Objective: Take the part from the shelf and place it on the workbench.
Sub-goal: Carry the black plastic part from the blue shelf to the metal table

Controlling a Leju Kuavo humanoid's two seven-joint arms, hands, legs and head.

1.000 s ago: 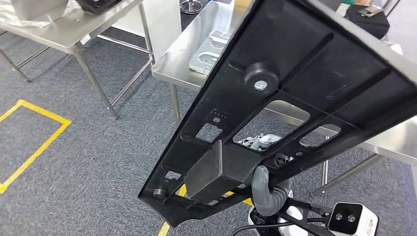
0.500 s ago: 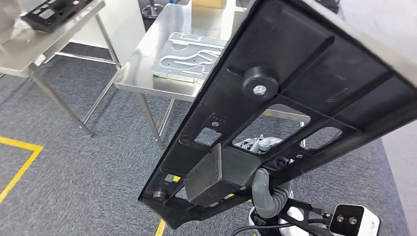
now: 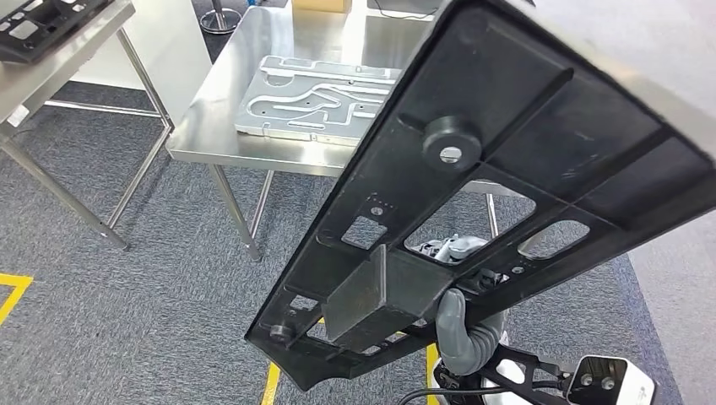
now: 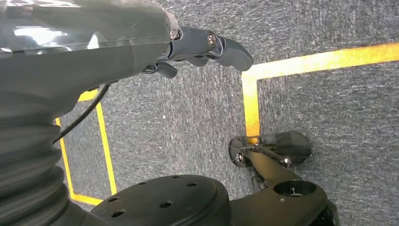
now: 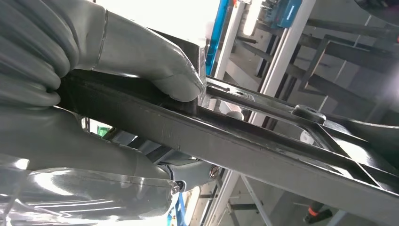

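**Part in hand, surface not yet reached**

Above the carpet (image 3: 127, 287), short of the steel surface (image 3: 245, 93), the right hand (image 3: 456, 325) is carrying the black part (image 3: 507, 160), a long ribbed plastic panel tilting up across the head view. In the right wrist view the thumb (image 5: 141, 61) is pressing down on the panel's edge while the fingers (image 5: 94, 160) are wrapping underneath, so the hand is clamping the part firmly. The left hand (image 4: 197, 44) is hanging over the carpet beside a yellow floor line (image 4: 251, 101), holding nothing; its fingers look loosely curled, though the angle makes this hard to judge.

The pick from the shelf is judged done, since the part is off any support. What is remaining is the approach and the set-down. The surface ahead is already bearing a machined metal plate (image 3: 312, 97), lying toward its near edge, so the part is likely needing a free spot beside that plate.
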